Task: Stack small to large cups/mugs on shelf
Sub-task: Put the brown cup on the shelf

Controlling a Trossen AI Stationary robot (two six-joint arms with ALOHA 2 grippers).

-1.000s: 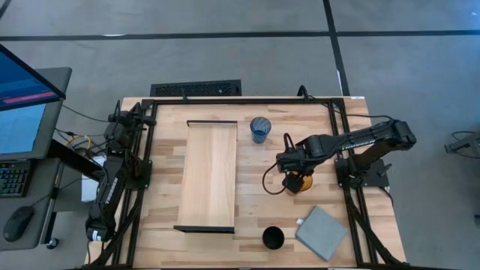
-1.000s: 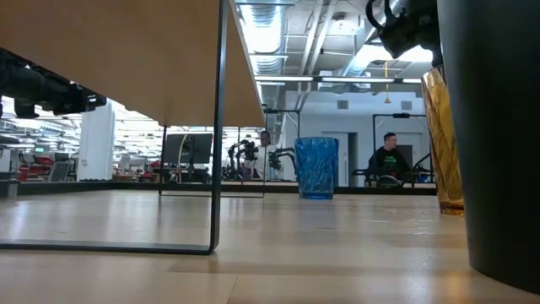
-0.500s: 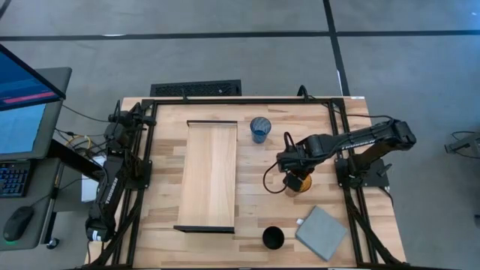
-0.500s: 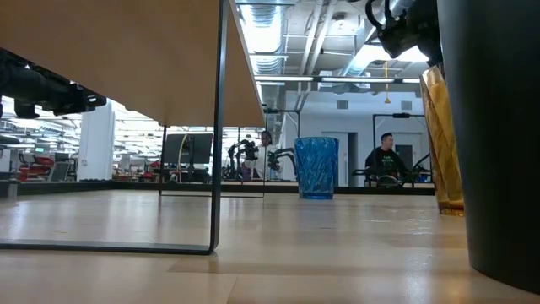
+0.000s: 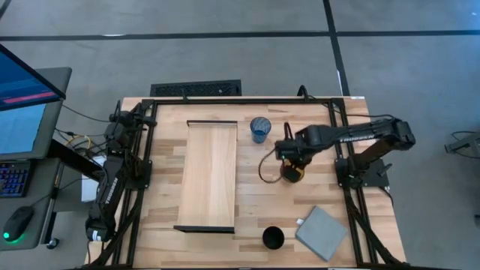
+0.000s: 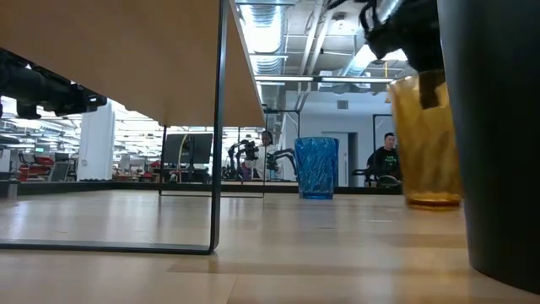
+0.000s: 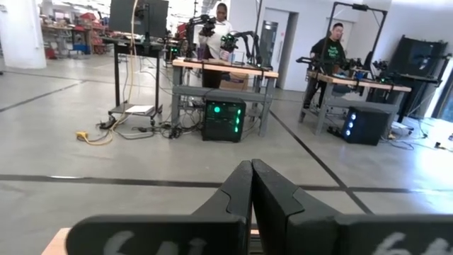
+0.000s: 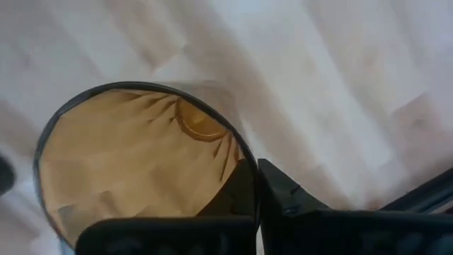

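Observation:
The amber cup (image 5: 293, 173) stands right of the blue cup (image 5: 260, 129), with my right gripper (image 5: 290, 165) shut on its rim; in the low view the amber cup (image 6: 427, 143) shows upright. The black cup (image 5: 273, 238) stands on its base near the table's near edge. The shelf (image 5: 208, 176) lies left of the cups with nothing on it. My left gripper (image 7: 252, 185) is shut on nothing, parked at the table's left edge. My right gripper pinches the amber cup's rim (image 8: 243, 157), one finger (image 8: 241, 185) inside the cup and the other (image 8: 284, 193) outside its wall. The fingers come from above, pointing down. The cup stays upright; whether its base (image 6: 432, 203) is clear of the table I cannot tell.
A flat grey pad (image 5: 321, 231) lies at the near right corner. The black frame rails (image 5: 341, 142) run along the table's sides. People and workbenches show in the room beyond the table.
My right gripper has shut on the amber cup's rim and then moved toward the table's far edge and a little left, taking the cup along upright. The blue and black cups have stayed put.

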